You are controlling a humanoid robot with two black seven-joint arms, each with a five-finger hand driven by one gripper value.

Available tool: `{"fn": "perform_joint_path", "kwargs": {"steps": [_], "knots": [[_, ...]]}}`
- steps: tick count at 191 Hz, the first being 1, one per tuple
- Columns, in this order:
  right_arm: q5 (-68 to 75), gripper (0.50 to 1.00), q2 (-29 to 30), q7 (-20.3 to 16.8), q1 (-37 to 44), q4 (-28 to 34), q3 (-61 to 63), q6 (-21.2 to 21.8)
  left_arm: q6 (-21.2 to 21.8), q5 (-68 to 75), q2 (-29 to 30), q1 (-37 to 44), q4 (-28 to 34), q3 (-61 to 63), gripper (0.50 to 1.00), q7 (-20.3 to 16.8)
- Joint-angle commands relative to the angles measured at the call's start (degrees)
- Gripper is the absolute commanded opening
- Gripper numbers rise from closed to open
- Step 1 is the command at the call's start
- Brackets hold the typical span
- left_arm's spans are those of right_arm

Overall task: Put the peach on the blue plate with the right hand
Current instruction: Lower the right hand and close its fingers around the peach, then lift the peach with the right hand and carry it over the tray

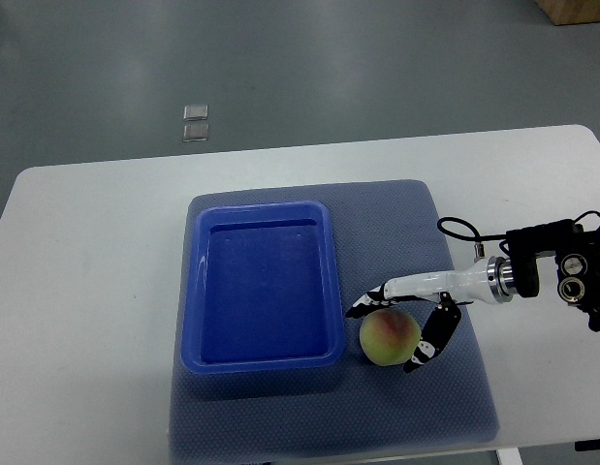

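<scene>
One round peach (pixel 389 337), right hand (pixel 401 332) cupping

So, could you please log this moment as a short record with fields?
surface: white table with a grey-blue mat
plate: blue plate, nothing in it
peach: peach on the mat, just right of the plate
right robot hand: right robot hand around the peach, fingers either side; contact unclear
left robot hand: not in view

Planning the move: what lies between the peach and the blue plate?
Top view: only a narrow strip of blue-grey mat separates peach from blue plate.
</scene>
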Motion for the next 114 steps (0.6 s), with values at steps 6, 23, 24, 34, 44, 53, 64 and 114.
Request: {"fn": "perform_joint_path", "kwargs": {"steps": [6,23,24,34,44,53,64,114], "knots": [[-0.8,0.921,0.2,0.4,-1.7,-0.4,1.0,-1.6,0.0,0.0,0.0,0.0,0.0,0.0,1.000,0.0],[-2.3,0.909,0.3,1.7,-2.8,-0.6,0.9,-2.5,0.0,0.0,0.0,0.0,0.0,0.0,1.000,0.0],[-2.3,0.909,0.3,1.7,-2.8,-0.6,0.9,-2.5,0.0,0.0,0.0,0.0,0.0,0.0,1.000,0.0],[-3.4,0.887,0.4,2.1,-3.3,-0.7,0.9,-3.6,0.0,0.0,0.0,0.0,0.0,0.0,1.000,0.0],[-4.3,0.864,0.5,2.2,-3.8,-0.9,0.9,-4.5,0.0,0.0,0.0,0.0,0.0,0.0,1.000,0.0],[-4.5,0.834,0.4,2.3,-4.1,-1.1,0.9,-4.7,0.0,0.0,0.0,0.0,0.0,0.0,1.000,0.0],[-4.6,0.723,0.4,2.3,-4.2,-1.2,0.9,-4.9,0.0,0.0,0.0,0.0,0.0,0.0,1.000,0.0],[-6.6,0.500,-0.6,3.0,-3.0,-0.8,1.8,-6.0,0.1,0.0,0.0,0.0,0.0,0.0,1.000,0.0]]}}
